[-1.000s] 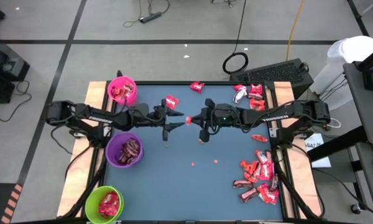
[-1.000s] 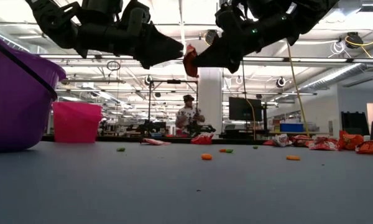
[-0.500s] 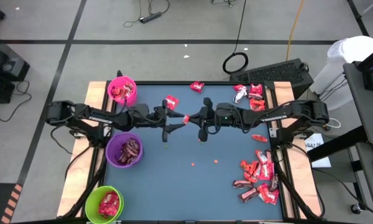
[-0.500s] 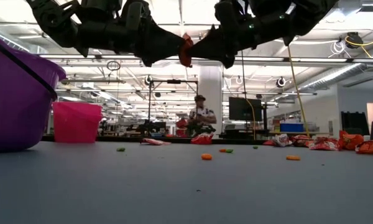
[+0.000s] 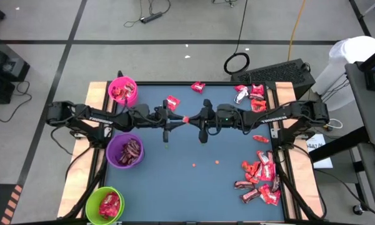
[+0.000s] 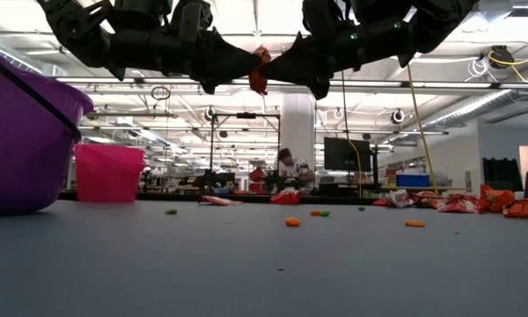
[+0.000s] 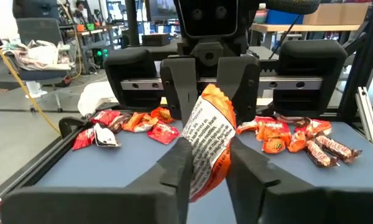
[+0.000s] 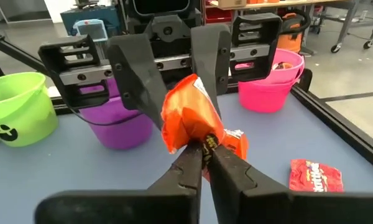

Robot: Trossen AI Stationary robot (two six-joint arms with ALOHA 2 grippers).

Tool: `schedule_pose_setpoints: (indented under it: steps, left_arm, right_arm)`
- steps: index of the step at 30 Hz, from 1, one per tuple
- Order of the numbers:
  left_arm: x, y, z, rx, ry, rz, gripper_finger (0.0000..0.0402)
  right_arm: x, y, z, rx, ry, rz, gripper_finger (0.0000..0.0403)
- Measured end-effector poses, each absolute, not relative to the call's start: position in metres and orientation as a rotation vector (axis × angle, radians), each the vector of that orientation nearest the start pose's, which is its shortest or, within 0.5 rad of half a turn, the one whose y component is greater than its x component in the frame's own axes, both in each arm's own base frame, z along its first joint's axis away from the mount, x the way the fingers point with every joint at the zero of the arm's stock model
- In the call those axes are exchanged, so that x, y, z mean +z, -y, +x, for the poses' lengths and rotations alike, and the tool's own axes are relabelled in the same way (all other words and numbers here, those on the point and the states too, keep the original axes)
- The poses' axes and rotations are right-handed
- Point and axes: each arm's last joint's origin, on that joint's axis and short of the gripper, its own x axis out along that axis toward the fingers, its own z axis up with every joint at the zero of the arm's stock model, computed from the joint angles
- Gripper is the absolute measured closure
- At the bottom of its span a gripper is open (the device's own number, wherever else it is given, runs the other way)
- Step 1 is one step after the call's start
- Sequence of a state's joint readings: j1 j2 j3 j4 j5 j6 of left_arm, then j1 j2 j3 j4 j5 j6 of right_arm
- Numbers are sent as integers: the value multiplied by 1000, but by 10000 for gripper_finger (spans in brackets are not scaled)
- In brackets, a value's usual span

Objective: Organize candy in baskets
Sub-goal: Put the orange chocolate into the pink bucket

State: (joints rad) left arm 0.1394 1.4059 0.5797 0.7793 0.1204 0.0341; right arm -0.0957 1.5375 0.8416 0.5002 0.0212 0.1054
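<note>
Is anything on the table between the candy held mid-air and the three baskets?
Yes, a red candy packet and a small green piece. The candy hangs between the left hand and right hand; on the table, the packet lies toward the pink basket and the green piece toward the purple one.

On the dark arms in the high view we can read white lettering, "TROSSEN", on the right arm [image 5: 276,116] and the same kind of mark on the left arm [image 5: 102,116], though that one is too small for us to spell out. The orange candy wrapper [image 7: 206,138] in the left wrist view carries a block of fine black print on white that we cannot read. The lime green basket [image 8: 15,107] shows a black mark, not lettering we can make out.
</note>
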Motion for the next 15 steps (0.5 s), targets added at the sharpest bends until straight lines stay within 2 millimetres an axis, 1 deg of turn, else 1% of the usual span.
schedule_pose_setpoints:
  steps: [3,7,11,15]
  left_arm:
    - [220,-36,281,24,-46,28,334]
    - [219,-36,281,25,-58,27,337]
    - [217,-40,276,47,-132,43,337]
    - [222,-42,264,101,-206,37,338]
  right_arm:
    - [238,32,331,-123,-185,104,359]
    - [242,31,327,-126,-195,94,308]
    - [254,30,314,-128,-240,94,266]
    - [258,29,297,-134,-354,97,244]
